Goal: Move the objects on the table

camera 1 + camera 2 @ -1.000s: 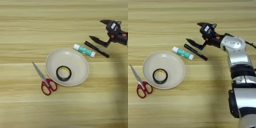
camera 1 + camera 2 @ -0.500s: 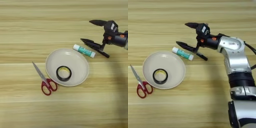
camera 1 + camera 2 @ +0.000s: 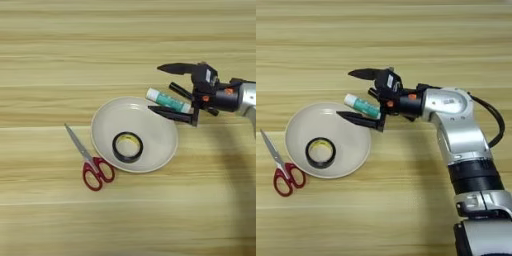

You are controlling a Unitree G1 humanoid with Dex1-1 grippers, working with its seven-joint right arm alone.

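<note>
Table [image 3: 55,55]: seen bare across the upper frame.
Plate [image 3: 162,150]: placed at centre; the tape [image 3: 128,147] was held flat inside it.
Gripper [image 3: 358,95]: fingers were spread wide, empty, set astride the glue stick [image 3: 362,105], apparently to approach.
Marker [image 3: 181,92]: largely hidden behind the gripper, right of centre; its axis was slanted upper-left to lower-right.

A silver forearm [image 3: 456,120] with black cable and joint band carries a black pincer [image 3: 353,95] with orange accents.

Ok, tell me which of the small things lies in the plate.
The tape ring. It lies flat inside the plate; scissors, glue stick and marker lie on the table.
</note>
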